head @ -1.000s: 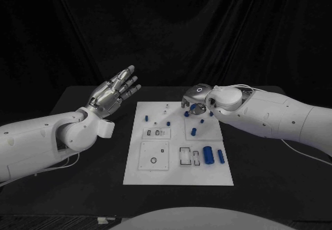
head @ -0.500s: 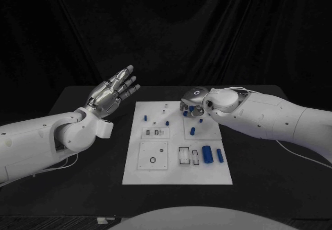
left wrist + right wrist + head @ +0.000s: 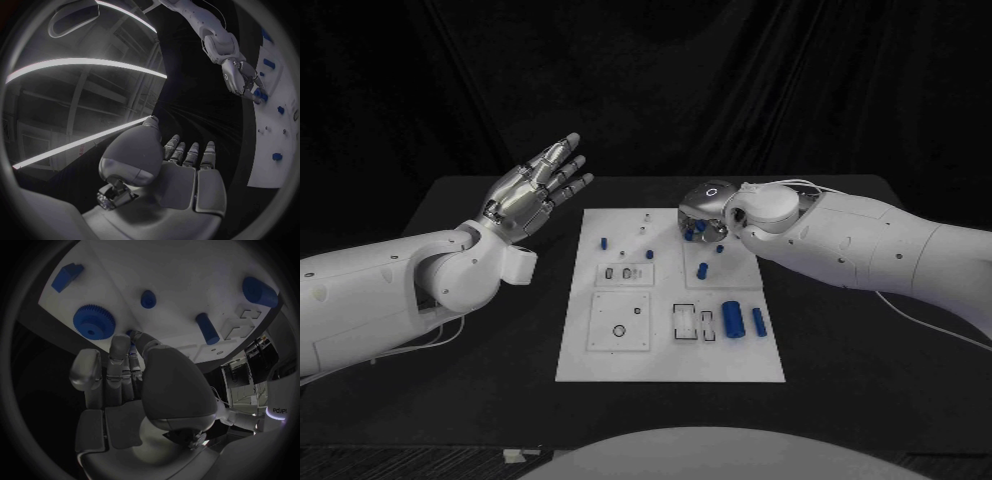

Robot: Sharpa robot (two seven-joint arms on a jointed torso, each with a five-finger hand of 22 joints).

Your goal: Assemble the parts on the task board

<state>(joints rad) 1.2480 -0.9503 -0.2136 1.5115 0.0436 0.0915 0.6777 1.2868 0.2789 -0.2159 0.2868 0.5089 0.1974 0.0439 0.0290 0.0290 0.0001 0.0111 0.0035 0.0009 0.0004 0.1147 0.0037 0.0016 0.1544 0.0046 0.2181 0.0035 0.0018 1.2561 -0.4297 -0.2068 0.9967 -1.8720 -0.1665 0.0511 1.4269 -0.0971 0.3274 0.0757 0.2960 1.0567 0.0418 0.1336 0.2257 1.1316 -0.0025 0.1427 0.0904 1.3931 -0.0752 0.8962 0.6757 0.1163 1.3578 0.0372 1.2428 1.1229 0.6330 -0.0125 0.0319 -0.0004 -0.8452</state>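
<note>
Task board (image 3: 672,365) mid-table. R hand (image 3: 707,215) over board's far R corner, fingers curled by blue gear (image 3: 94,322); grip can't tell. L hand (image 3: 535,193) raised off board's L edge, spread, holding nothing.

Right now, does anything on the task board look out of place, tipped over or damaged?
Nothing stands out. The task board lies flat and square on the black table, with its blue parts spread over it and none off its edge. The right robot hand is low over the far parts; the left robot hand is raised, fingers apart.
</note>
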